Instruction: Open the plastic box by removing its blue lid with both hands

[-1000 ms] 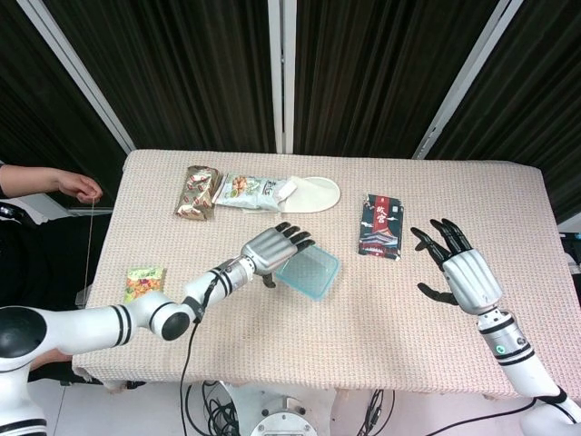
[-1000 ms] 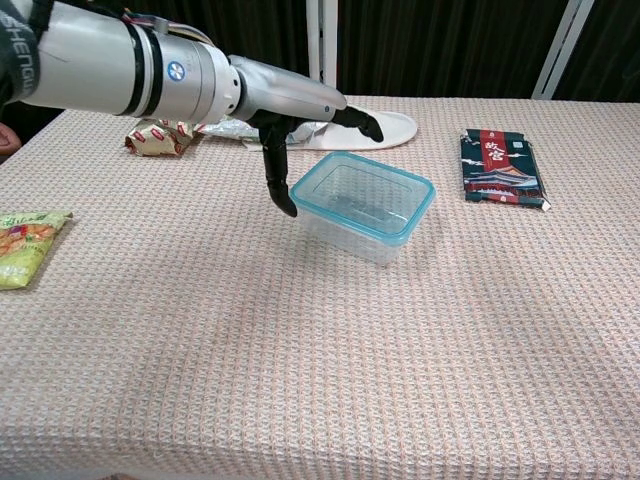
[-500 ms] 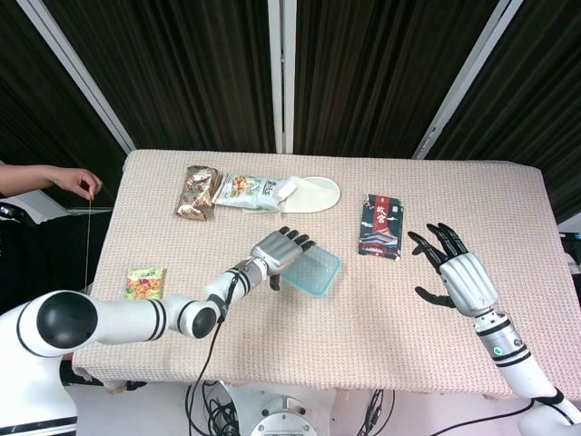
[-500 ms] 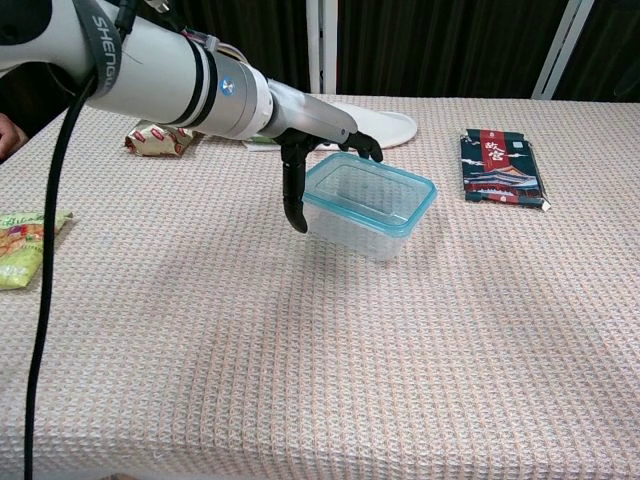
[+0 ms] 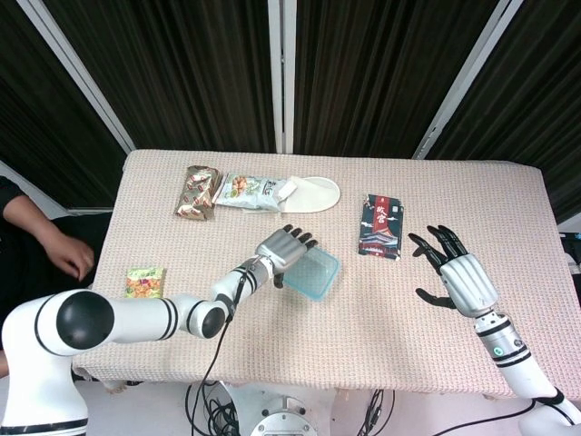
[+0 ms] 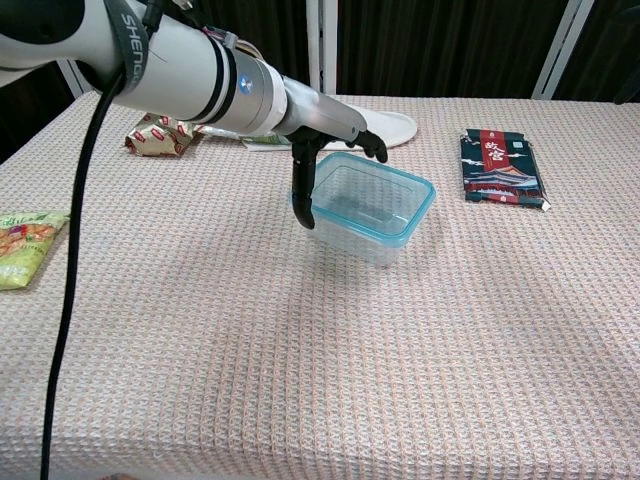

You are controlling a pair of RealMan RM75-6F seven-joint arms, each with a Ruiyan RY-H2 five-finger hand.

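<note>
Left hand (image 6: pixel 325 130) spread, empty, at left edge of blue-lidded plastic box (image 6: pixel 366 205); right hand (image 5: pixel 457 272) released over bare cloth, well apart

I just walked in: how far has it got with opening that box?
Nothing is done yet: the blue lid sits on the plastic box. The left hand is at its left end, thumb down the side. The right hand hovers open, well away. Gripping and lifting remain.

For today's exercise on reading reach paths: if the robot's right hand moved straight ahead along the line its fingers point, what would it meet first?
The right hand points up the table and slightly inward. Bare tablecloth lies ahead of its fingers; the dark packet sits off to its left, probably outside that line. The way looks free, though depth is unclear.
</note>
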